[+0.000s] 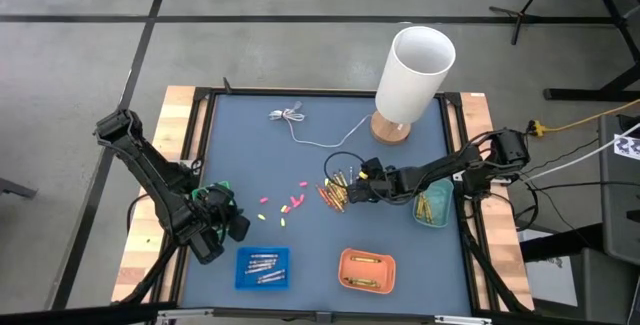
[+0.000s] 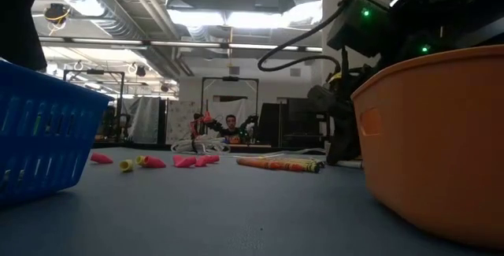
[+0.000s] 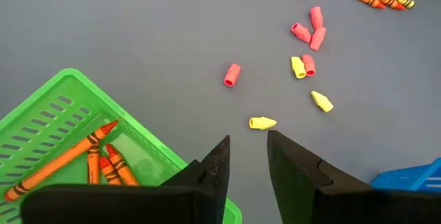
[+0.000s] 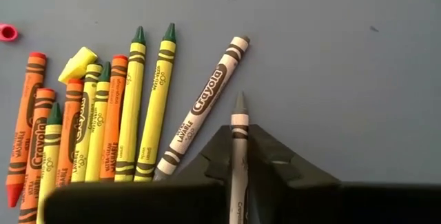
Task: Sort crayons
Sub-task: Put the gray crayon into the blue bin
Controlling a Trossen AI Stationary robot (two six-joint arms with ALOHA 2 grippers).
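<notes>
Right gripper [image 4: 239,156]: closed on a grey crayon [image 4: 239,124], which lies lengthwise between the fingers with its tip pointing forward; low over the desk [image 1: 300,255], just beside the loose pile.
Left gripper [image 3: 248,156]: narrow gap, holding nothing; waits at the desk's left side, over the edge of the green tray [image 3: 48,124].
Loose crayons [image 4: 103,124]: a pile mid-desk, lying side by side and touching. The right wrist view shows about four orange, about four yellow-wrapped, and one white-wrapped stick set a little apart.
Caps [image 3: 311,27]: short pink and yellow pieces scattered left of the pile; the left wrist view shows six pink and three yellow.
Trays: four. Green tray holds about four orange or red crayons. Blue tray [image 1: 262,267] holds a few silver sticks. Orange tray [image 1: 367,270] holds about two yellow ones. A pale green tray [image 1: 433,205] at the right holds several; count cannot be told.
Handling, judged: crayons are light, stiff and brittle, and the paper wrap grips better than bare wax. Take hold mid-barrel, across the wrap. Round barrels may roll.
Other: lamp [image 1: 412,75] and white cable [image 1: 300,125] at the far side.
</notes>
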